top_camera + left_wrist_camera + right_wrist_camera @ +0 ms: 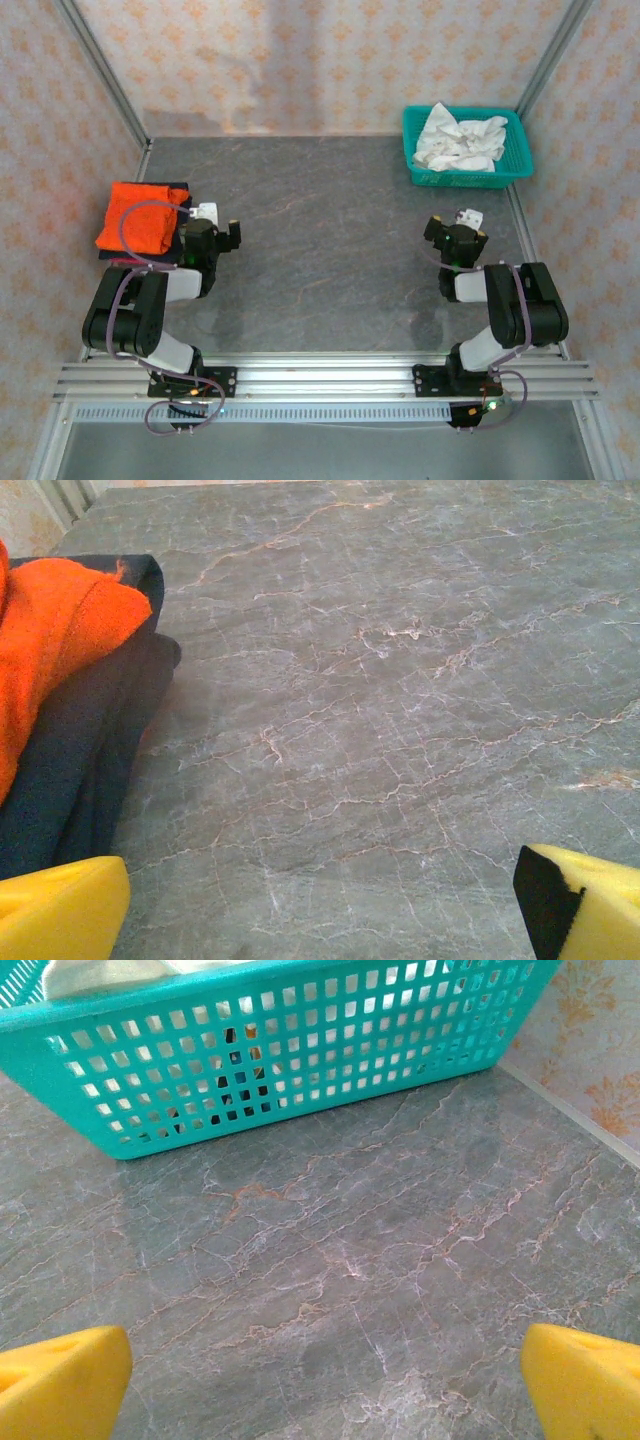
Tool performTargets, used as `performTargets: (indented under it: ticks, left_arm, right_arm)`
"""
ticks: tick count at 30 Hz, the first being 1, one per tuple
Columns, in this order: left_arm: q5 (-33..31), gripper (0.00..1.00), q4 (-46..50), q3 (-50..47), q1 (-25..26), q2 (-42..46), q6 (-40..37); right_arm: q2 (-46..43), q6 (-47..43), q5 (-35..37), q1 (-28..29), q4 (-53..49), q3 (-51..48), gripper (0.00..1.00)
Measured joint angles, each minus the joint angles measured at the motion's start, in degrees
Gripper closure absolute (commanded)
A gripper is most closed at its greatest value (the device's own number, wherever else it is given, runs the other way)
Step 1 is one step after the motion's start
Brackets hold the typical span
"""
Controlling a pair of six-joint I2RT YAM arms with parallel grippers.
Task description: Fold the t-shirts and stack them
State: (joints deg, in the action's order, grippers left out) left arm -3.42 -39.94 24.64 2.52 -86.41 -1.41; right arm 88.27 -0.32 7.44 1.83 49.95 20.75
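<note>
A folded orange-red t-shirt, soft and slightly rumpled, lies on a folded dark navy t-shirt at the left edge of the tabletop. The surface is grey with tan marble veins. Pale floral wallpaper surrounds it. A teal lattice basket of crumpled white cloth stands far right. The left gripper and the right gripper have their jaws wide apart and empty.

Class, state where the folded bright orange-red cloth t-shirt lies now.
Top view: the bright orange-red cloth t-shirt lies at the left, atop a dark navy cloth t-shirt, beside the left gripper.
</note>
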Motion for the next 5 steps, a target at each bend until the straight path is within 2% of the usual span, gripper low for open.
performTargets:
  ticks: [5]
  left_arm:
    - [0.00, 0.00, -0.22, 0.00, 0.00, 0.00, 0.00]
  right_arm:
    - [0.00, 0.00, 0.00, 0.00, 0.00, 0.02, 0.01]
